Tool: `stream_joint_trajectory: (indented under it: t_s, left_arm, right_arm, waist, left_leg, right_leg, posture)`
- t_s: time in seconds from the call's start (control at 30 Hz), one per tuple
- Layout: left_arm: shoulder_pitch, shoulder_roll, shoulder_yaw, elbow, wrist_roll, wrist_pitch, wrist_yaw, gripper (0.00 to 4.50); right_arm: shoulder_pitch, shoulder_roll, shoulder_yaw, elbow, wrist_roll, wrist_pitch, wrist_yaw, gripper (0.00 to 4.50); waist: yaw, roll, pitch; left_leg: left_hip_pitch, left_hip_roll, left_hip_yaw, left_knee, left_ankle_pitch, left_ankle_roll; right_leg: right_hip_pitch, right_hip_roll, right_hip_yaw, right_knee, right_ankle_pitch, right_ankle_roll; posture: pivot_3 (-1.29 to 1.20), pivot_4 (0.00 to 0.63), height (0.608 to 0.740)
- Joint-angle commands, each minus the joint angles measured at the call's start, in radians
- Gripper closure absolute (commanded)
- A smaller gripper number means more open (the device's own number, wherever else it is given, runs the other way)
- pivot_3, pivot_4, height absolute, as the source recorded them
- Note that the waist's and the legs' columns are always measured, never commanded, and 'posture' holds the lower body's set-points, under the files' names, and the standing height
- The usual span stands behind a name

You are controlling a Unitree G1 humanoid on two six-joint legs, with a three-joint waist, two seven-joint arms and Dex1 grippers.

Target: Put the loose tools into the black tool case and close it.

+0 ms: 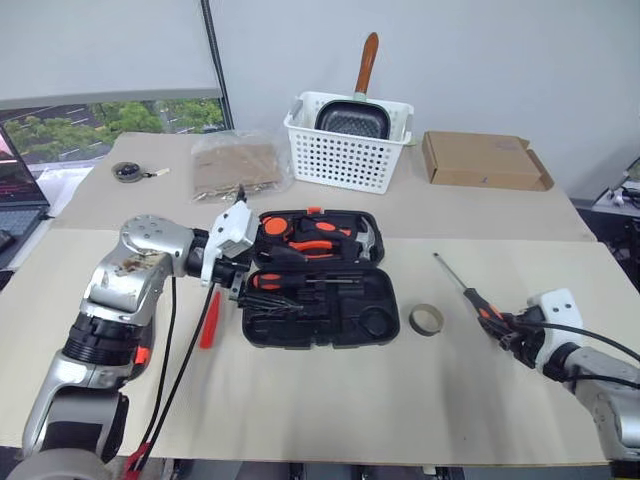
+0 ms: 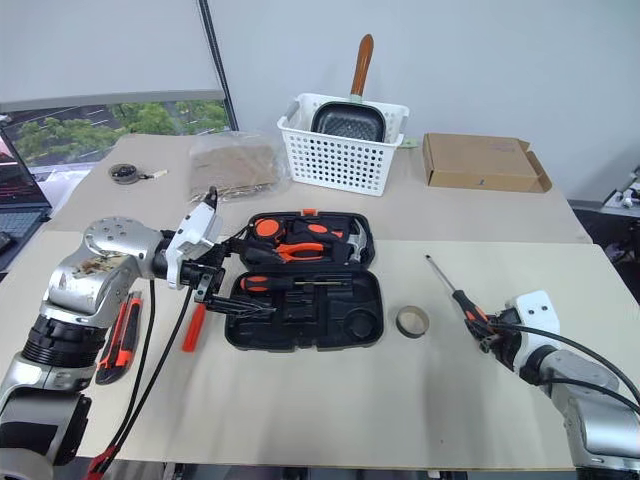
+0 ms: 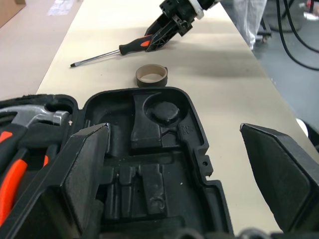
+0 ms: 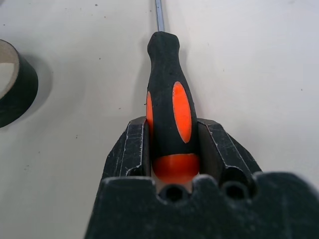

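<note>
While the black tool case (image 1: 315, 280) lies open at the centre of the frame, with several tools in its recesses, the left gripper (image 2: 208, 268) hovers at its left edge, jaws spread wide and empty. At lower right, the right gripper (image 4: 173, 149) clamps the handle of a black-and-orange screwdriver (image 1: 466, 291) lying on the table (image 1: 330, 400), beside a tape roll (image 1: 427, 320). An orange tool (image 1: 210, 318) lies left of the case.
</note>
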Motion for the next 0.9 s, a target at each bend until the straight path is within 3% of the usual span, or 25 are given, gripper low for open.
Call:
stream_joint_trajectory:
  t_s: [0.03,0.2,0.33,0.43,0.67,0.9]
  left_arm:
    - [0.028,0.017,0.098,-0.055,-0.055,0.046,0.081,0.00]
    - [0.188,0.068,0.212,-0.184,-0.102,0.122,0.188,0.00]
    - [0.316,0.111,0.318,-0.283,-0.157,0.178,0.247,0.00]
    - [0.421,0.135,0.384,-0.355,-0.185,0.207,0.281,0.00]
    - [0.636,0.150,0.540,-0.493,-0.243,0.249,0.362,0.00]
    - [0.686,0.158,0.574,-0.521,-0.272,0.246,0.396,0.00]
  right_arm:
    - [-0.086,-0.032,-0.002,0.037,-0.024,-0.089,0.032,3.52]
    - [-0.283,-0.044,0.088,0.098,0.016,-0.218,0.254,3.52]
    - [-0.403,-0.052,0.217,0.166,0.020,-0.385,0.548,3.52]
    - [-0.516,-0.046,0.328,0.284,-0.051,-0.477,0.669,3.52]
    - [-0.780,0.066,0.480,0.582,-0.128,-0.654,0.872,3.52]
    - [-0.908,0.139,0.522,0.795,-0.203,-0.770,0.911,3.52]
  waist:
    - [-0.007,0.000,0.000]
    - [-0.030,0.000,0.001]
    - [-0.029,-0.002,0.002]
    - [-0.016,-0.002,0.002]
    - [-0.017,-0.002,0.003]
    - [-0.008,-0.002,0.003]
  left_leg:
    - [0.000,0.000,0.000,0.000,0.000,0.000]
    - [0.002,0.002,0.003,-0.003,0.000,-0.001]
    - [0.002,0.006,0.002,-0.005,0.002,-0.003]
    - [0.002,0.007,0.002,-0.005,0.001,-0.004]
    - [0.002,0.008,0.002,-0.005,0.003,-0.007]
    - [0.002,0.010,0.001,-0.007,0.007,-0.014]
  right_leg:
    - [0.000,0.000,0.001,0.000,0.000,0.000]
    - [-0.001,0.004,0.005,0.000,0.000,0.000]
    - [-0.001,0.007,0.004,-0.002,0.000,-0.001]
    - [-0.001,0.007,0.003,-0.002,0.000,-0.002]
    - [-0.002,0.007,0.005,-0.002,0.002,-0.006]
    - [-0.003,0.009,0.002,0.000,0.004,-0.017]
  posture:
    - [0.00,0.150,0.700]
    - [0.00,0.150,0.700]
    - [0.00,0.150,0.700]
    - [0.00,0.150,0.700]
    - [0.00,0.150,0.700]
    - [0.00,0.150,0.700]
